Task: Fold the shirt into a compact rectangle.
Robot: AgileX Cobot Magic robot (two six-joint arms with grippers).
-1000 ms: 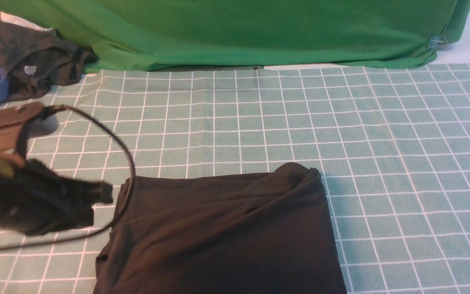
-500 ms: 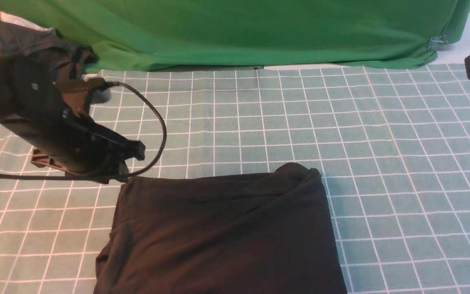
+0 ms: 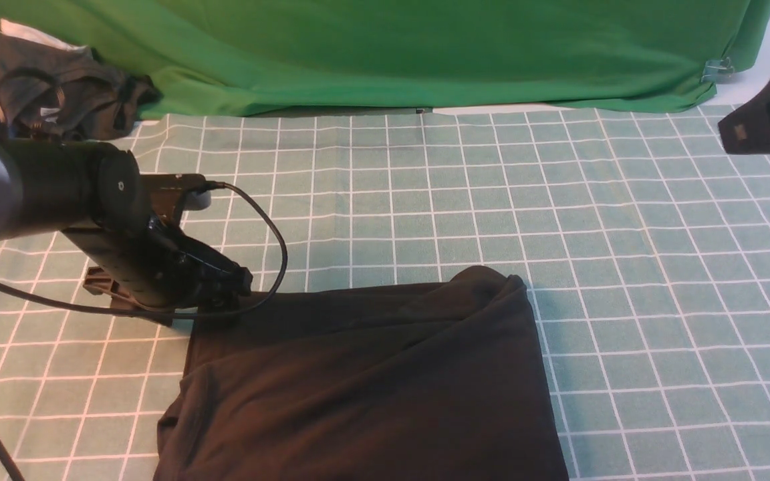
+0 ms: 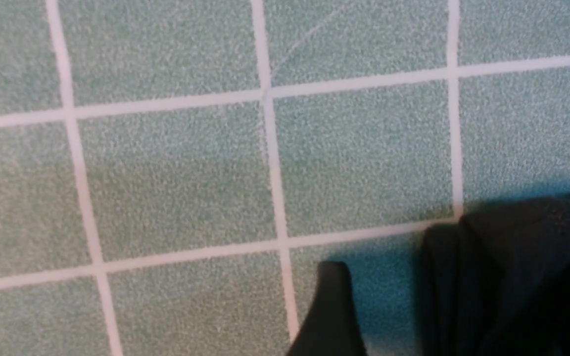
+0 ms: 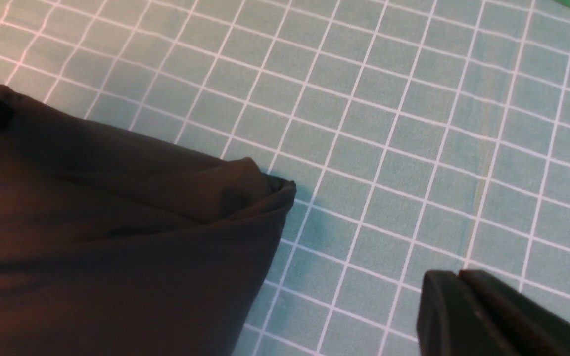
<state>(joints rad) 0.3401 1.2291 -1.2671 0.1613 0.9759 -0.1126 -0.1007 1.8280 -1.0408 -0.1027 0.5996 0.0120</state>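
The black shirt [image 3: 371, 381] lies folded into a rough rectangle at the table's near middle, its near edge cut off by the frame. My left gripper [image 3: 241, 288] is low at the shirt's far left corner. In the left wrist view its jaws stand open: one finger [image 4: 332, 311] rests over bare tablecloth, and the shirt corner [image 4: 488, 257] lies between it and the dark far side of the gripper [image 4: 455, 277]. My right gripper [image 3: 732, 133] hangs shut at the far right, above the cloth and away from the shirt [image 5: 92, 222]. The fingertips of the right gripper [image 5: 458, 277] are pressed together and hold nothing.
A green checked tablecloth [image 3: 492, 200] covers the table. A big bright green cloth [image 3: 425, 53] hangs along the back. A dark grey-brown garment [image 3: 57, 93] is heaped at the far left corner. The left arm's black cable [image 3: 271, 227] loops above the shirt's corner.
My left arm swung in from the near left and came down at the shirt's far left corner, its jaws opening. My right gripper came further into view from the right, still shut.
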